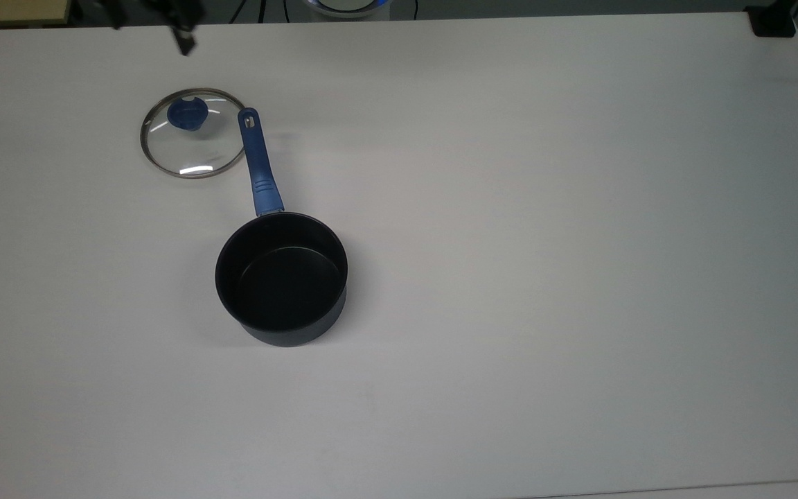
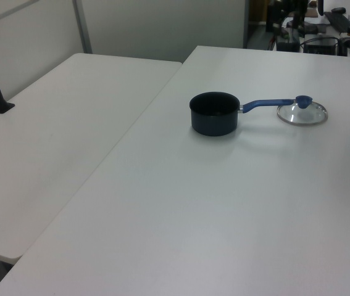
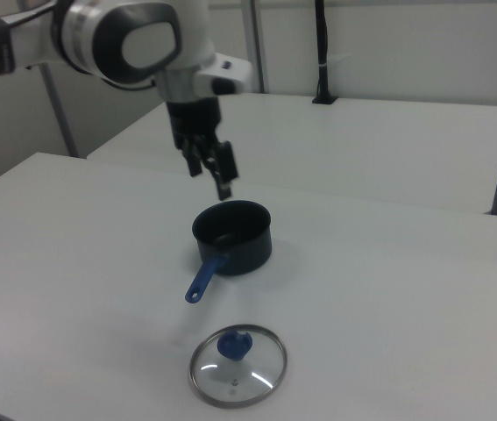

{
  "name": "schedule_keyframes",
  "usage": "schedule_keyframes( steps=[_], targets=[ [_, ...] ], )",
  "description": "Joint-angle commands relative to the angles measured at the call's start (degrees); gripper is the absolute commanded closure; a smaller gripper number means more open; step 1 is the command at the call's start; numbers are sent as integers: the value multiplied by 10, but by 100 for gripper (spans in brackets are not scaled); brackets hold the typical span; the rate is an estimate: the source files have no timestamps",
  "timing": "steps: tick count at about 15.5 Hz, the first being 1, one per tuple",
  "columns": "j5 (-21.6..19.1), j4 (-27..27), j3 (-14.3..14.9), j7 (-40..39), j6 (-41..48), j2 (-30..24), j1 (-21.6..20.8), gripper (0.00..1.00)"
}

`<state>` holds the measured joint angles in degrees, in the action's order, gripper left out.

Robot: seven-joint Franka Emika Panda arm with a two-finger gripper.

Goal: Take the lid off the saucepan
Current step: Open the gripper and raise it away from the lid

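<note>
While the lid lies flat on the white counter, knob up, the saucepan stands uncovered at about five o'clock from it in the top view, its black inside bare. The pan's blue handle points to roughly eleven o'clock in the top view, its holed end just beside the lid's steel rim; whether they touch I cannot tell. In the right view the tool hangs in the air, well above the counter and the pan, fingers spread apart and pinching nothing. In the left view the lid sits at three o'clock from the saucepan.
</note>
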<state>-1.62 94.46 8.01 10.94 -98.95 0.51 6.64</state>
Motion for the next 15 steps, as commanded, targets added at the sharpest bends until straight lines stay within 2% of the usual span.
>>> schedule_keyframes(
  steps=[1,3,4,9,15],
  targets=[
    [7,-7,-57,44,9,4,14,0],
    [59,-5,-97,17,2,5,13,0],
    [75,-3,-106,-5,-1,6,13,0],
    [72,-4,-101,-122,-11,8,12,0],
    [57,-6,-99,-112,-9,5,12,0]
  ],
)
